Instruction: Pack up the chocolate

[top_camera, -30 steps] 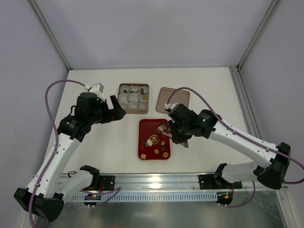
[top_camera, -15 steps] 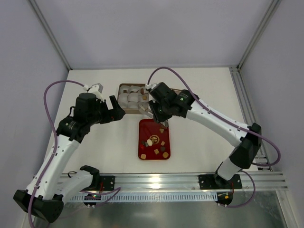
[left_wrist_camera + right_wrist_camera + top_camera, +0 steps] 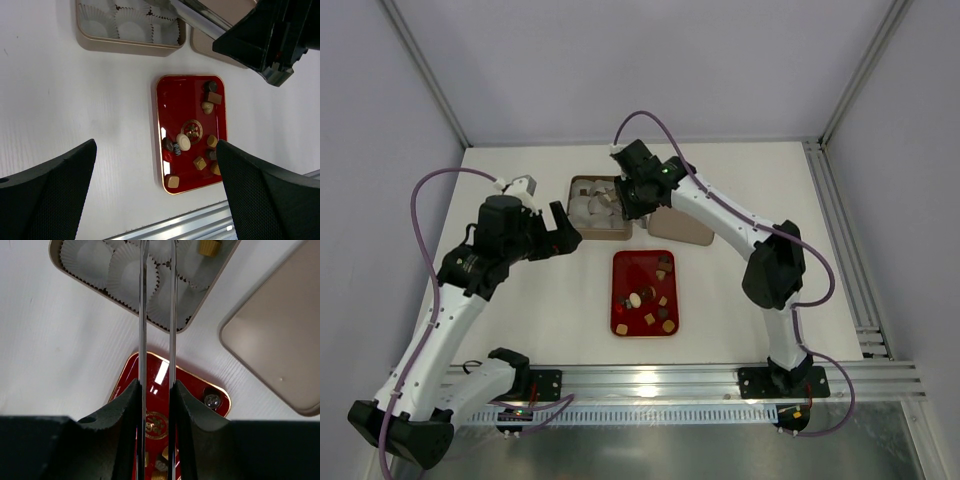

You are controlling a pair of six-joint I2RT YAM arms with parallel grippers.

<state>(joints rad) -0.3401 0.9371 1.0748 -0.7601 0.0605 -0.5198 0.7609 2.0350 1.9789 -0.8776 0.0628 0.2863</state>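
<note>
Well, red tray (image 3: 174,102) w/ gold ctr emblem (image 3: 192,129), illegible; chocolate (image 3: 183,142) around it.

No readable text, label or number shows anywhere.

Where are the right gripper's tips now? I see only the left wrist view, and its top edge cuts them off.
Observer: In the top view, the right gripper is over the box.
Operator: Is some chocolate already inside the box?
Observer: Yes. The right wrist view shows a tan chocolate inside it.
Operator: And where is my left gripper?
Observer: The top view shows the left gripper by the box's near left corner.
</note>
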